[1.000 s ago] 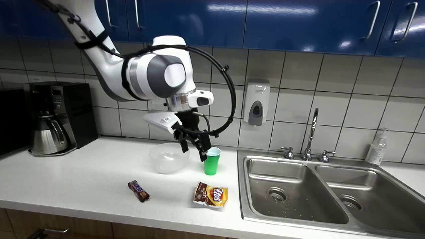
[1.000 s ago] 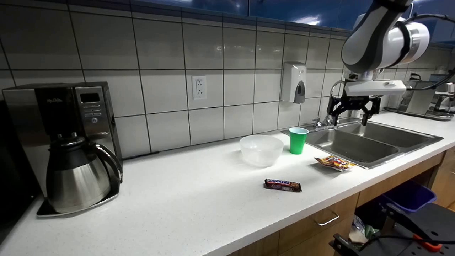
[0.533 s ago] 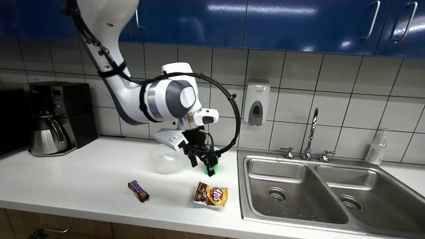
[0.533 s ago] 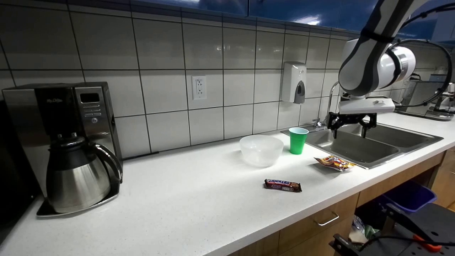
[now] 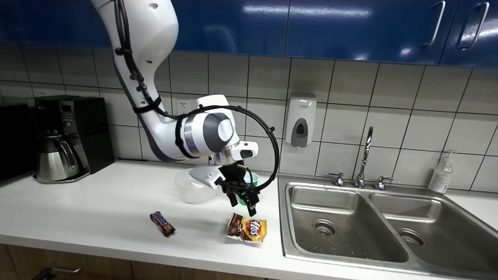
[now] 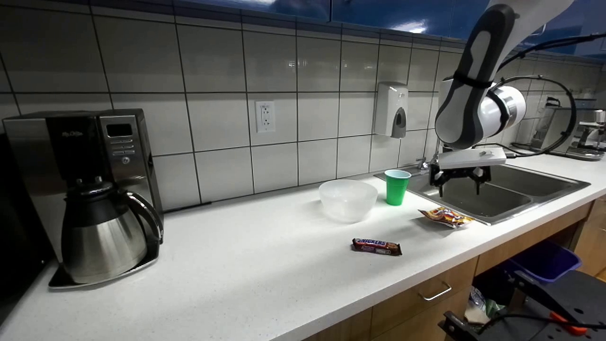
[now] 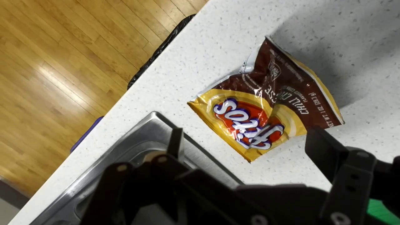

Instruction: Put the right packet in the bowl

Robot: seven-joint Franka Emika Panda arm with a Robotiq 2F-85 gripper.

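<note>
The right packet, an orange-yellow and dark brown crinkly bag, lies on the counter in both exterior views (image 5: 247, 228) (image 6: 447, 217) and in the wrist view (image 7: 262, 103). My gripper (image 5: 243, 209) is open and empty, above the counter and a little behind the packet. It also shows in an exterior view (image 6: 459, 193). In the wrist view, the gripper (image 7: 248, 142) has its fingers wide apart with the packet lying ahead of them. The clear whitish bowl stands near the wall in both exterior views (image 5: 190, 188) (image 6: 348, 201); the wrist view does not show it.
A green cup (image 6: 396, 187) stands between bowl and packet, close by the gripper; its edge shows in the wrist view (image 7: 381, 211). A dark bar-shaped packet (image 5: 162, 224) lies near the counter's front. A steel sink (image 5: 285, 217) borders the packet's side. A coffee maker (image 6: 80, 156) stands far off.
My gripper has come down from high above the counter to just above and behind the packet, staying open. The packet, bowl, cup and bar have not moved.
</note>
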